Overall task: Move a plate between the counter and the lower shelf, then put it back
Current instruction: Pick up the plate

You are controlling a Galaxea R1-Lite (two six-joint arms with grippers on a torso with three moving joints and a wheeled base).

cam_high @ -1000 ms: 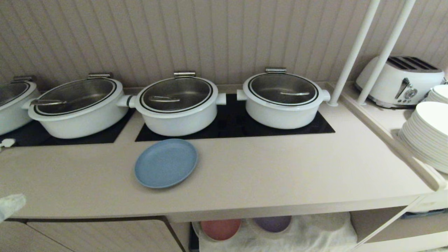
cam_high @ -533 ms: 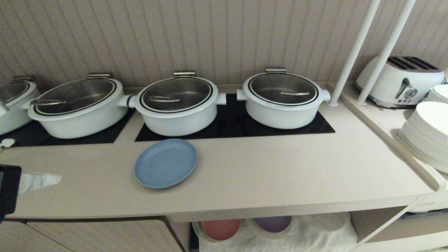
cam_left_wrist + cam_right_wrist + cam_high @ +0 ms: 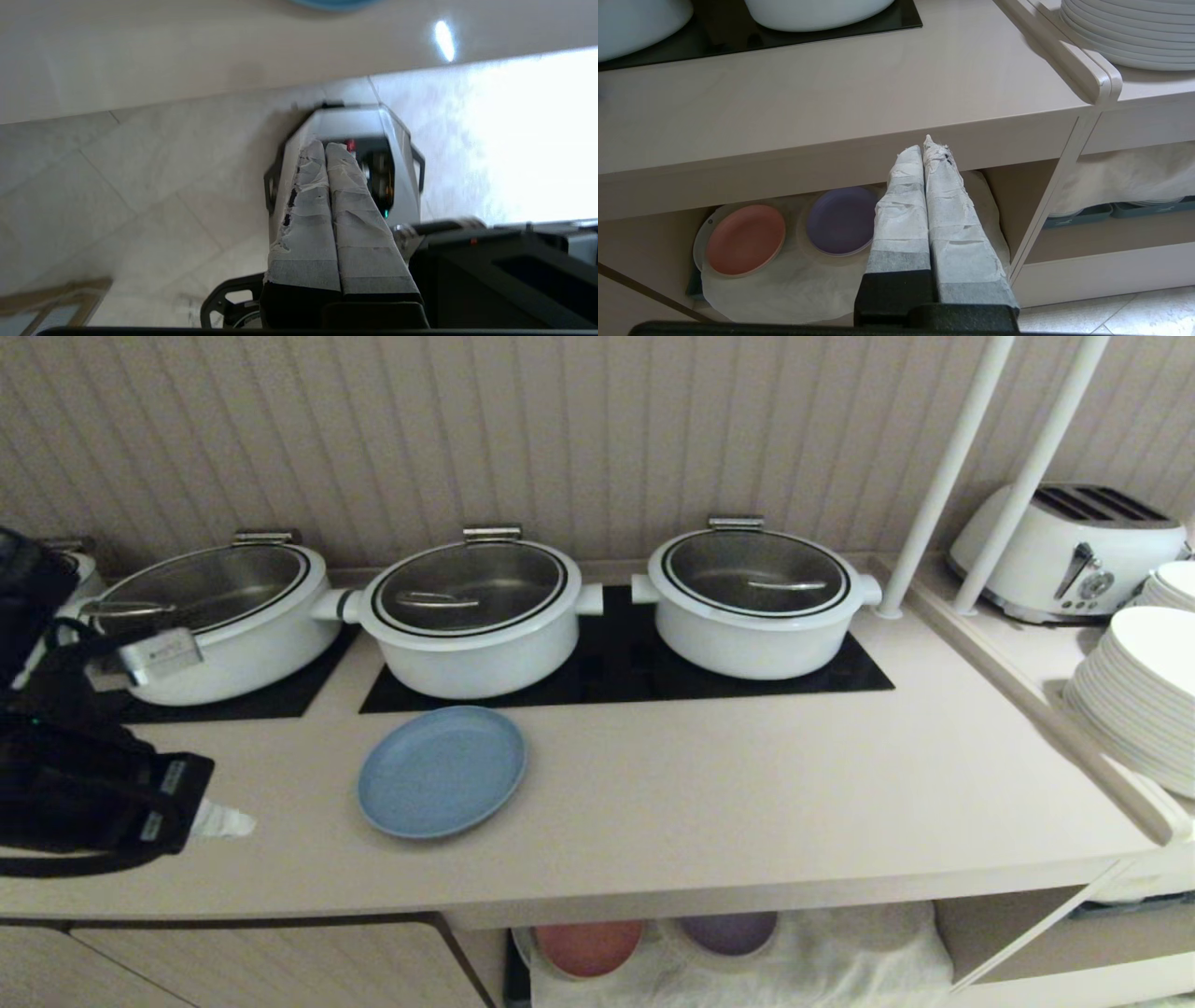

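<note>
The light-blue plate (image 3: 442,771) lies flat on the beige counter (image 3: 747,784), in front of the middle pot. My left gripper (image 3: 229,822) is shut and empty at the counter's front left, a good hand's width left of the plate and apart from it. In the left wrist view its taped fingers (image 3: 308,196) are pressed together, and only a sliver of the plate (image 3: 334,3) shows. My right gripper (image 3: 923,145) hangs shut and empty before the counter's front edge. Behind it is the lower shelf (image 3: 784,289) with its white cloth.
Three white lidded pots (image 3: 476,616) stand on black panels behind the plate. A pink plate (image 3: 745,239) and a purple plate (image 3: 841,219) lie on the shelf cloth. Stacked white plates (image 3: 1144,700) and a toaster (image 3: 1064,551) sit on the right-hand top, behind two white poles (image 3: 943,476).
My left arm has come down from the left edge and swung right over the counter's front, towards the plate, fingers still shut. The plate and right arm have not moved.
</note>
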